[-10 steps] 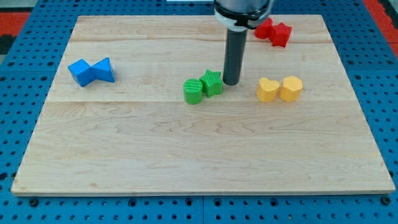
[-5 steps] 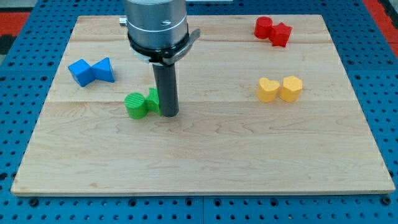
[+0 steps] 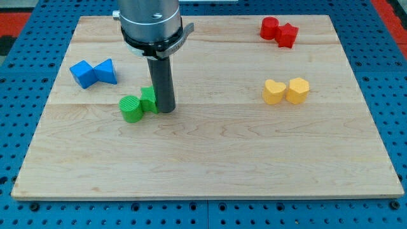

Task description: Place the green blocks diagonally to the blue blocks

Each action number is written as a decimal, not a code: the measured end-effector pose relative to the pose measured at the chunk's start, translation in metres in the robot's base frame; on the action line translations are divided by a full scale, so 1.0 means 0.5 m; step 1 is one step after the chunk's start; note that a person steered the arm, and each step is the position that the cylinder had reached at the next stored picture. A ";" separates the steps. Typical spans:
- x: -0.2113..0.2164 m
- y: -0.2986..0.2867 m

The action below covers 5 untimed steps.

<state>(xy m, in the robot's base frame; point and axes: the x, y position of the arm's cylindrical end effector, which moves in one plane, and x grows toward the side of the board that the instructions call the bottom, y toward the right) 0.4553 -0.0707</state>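
Two green blocks sat together left of the board's centre: a green cylinder (image 3: 131,109) nearer and to the left, and a second green block (image 3: 149,99) touching it on its far right side. That second block's shape could not be made out, since the rod covered its right part. My tip (image 3: 165,111) rested on the wood right against the second green block's right side, with the dark rod (image 3: 161,83) rising straight up into the grey round arm housing (image 3: 149,22) at the far edge of the view. No pincer on this rig, only the rod, so open or closed did not apply.

The blue blocks lay to the far left of the greens, near but apart: a blue cube-like block (image 3: 82,73) on the left and a blue triangular block (image 3: 106,70) touching it on the right. The green pair sat to the near right of the blue pair, on a diagonal.

Well apart on the right side, a yellow heart-shaped block (image 3: 274,91) and a yellow hexagonal block (image 3: 297,90) sat touching side by side. In the far right part, a red cylinder (image 3: 269,27) and a red star-like block (image 3: 286,34) touched each other. All rested on the wooden board (image 3: 210,159), which lay on a blue pegboard base (image 3: 25,210).
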 end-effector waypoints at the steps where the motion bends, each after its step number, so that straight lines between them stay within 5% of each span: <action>1: 0.020 -0.030; 5: 0.063 -0.086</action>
